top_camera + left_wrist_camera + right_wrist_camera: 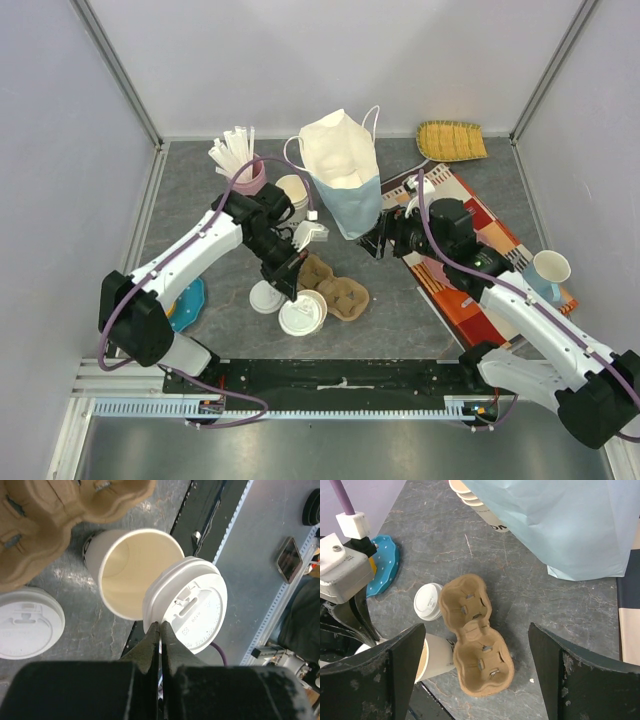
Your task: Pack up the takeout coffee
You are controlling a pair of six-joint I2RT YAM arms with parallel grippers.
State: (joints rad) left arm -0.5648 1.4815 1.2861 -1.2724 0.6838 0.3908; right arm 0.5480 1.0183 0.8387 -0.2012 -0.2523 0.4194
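Takeout coffee [427,601] beside carrier [335,285]; left gripper [160,630] tight on lid [192,610], right gripper [476,645] wide.

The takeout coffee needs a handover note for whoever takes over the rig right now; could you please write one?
Left gripper: shut on the rim of the white lid, which sits partly over the open paper cup, not seated.
Right gripper: open, empty, hovering near the cardboard carrier and the bag.
Done: lid picked up.
Left: cap the cup, then pack it.
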